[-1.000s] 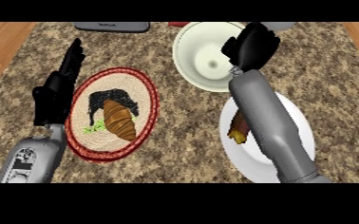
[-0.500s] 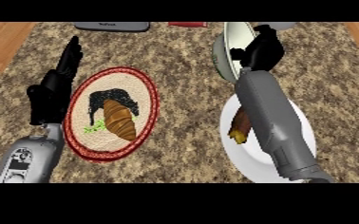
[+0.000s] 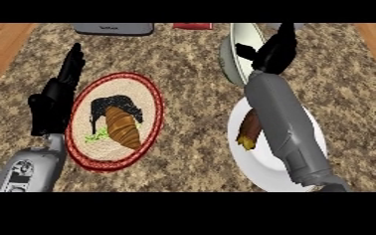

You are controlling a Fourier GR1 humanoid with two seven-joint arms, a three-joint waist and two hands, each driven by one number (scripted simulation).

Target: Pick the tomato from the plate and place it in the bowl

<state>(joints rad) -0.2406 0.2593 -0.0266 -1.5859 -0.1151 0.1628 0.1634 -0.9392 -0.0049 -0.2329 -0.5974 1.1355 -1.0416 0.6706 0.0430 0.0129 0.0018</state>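
Speckled brown stone counter (image 3: 191,104) ran wide across the view, wood showing at both side edges. On the left lay a woven plate (image 3: 140,87) with a red rim, food on it. Near right lay a white plate (image 3: 253,167), partly hidden. At the far edge lay a grey thing (image 3: 114,28), a red thing (image 3: 192,26) just beside it. Far right, a white bowl (image 3: 235,55) stood tipped up on edge.

single head cam, steep downward look, close over counter (image 3: 191,79)
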